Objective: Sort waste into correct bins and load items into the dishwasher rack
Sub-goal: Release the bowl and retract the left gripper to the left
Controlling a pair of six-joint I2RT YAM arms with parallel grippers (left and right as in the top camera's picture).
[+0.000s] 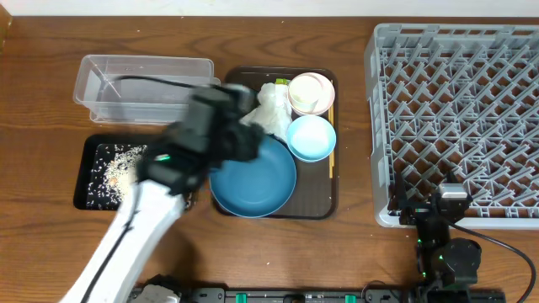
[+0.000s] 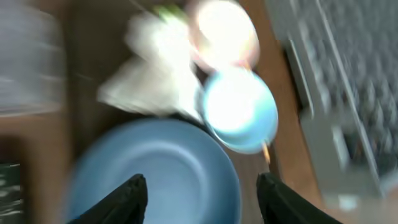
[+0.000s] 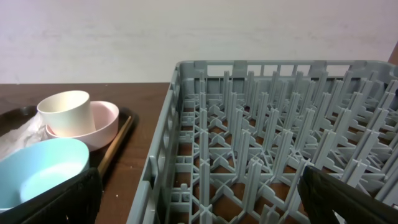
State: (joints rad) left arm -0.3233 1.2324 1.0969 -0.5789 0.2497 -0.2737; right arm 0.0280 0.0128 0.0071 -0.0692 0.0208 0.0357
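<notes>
Squinting through motion blur, I log: left gripper [image 2: 200,186], jaws apart, empty, above dark blue bowl [image 1: 257,181] left of the rack [image 1: 455,101]; napkin [image 1: 271,109] partly covered; right gripper [image 3: 199,193] spread wide at rack's near edge.

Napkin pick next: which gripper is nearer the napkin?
Left. The left gripper hovers over the dark blue bowl beside the napkin; right gripper sits by the rack, far off.

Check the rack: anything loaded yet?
Empty as far as visible: the rack shows only bare pegs in overhead and right wrist views.
</notes>
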